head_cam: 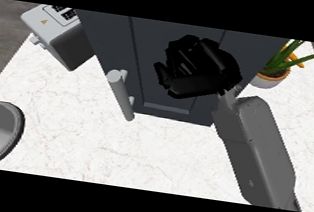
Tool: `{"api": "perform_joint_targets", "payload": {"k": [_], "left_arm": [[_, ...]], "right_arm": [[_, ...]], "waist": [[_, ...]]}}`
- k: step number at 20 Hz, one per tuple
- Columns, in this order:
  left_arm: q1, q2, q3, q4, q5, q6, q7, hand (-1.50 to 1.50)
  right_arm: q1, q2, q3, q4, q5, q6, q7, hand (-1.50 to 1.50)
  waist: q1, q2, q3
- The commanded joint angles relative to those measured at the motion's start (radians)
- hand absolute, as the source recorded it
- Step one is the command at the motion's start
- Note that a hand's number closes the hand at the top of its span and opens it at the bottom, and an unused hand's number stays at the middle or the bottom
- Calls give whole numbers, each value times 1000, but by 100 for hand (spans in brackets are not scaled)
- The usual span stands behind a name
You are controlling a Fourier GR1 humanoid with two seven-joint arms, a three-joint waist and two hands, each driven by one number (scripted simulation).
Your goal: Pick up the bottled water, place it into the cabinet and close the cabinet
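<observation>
A grey toaster point(57, 33) sits at the far left of my white table point(146, 147). The dark cabinet point(145, 51) stands centre, its handle point(122, 94) pale. My right hand point(195, 70) hovers before it, fingers curled; I cannot see the bottled water. A potted plant point(281, 65) stands right.

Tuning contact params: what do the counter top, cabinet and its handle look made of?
White counter top: looks like marble or stone, faint veining, matte. Dark grey cabinet: painted panel or metal, flat even colour, hard to say which. Pale cylindrical handle: likely brushed metal, soft sheen along its length.
</observation>
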Motion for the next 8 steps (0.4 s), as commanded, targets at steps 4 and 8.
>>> {"api": "perform_joint_targets", "payload": {"k": [4, 8], "left_arm": [[-14, 6, 7, -4, 30, -2, 41, -150], [-20, 14, 26, -23, 46, 7, 52, -150]], "right_arm": [[-164, 41, -44, 175, -28, -16, -17, 150], [-161, 37, -43, 134, -43, -14, 30, 150]], "waist": [[36, 34, -18], [34, 32, -18]]}}
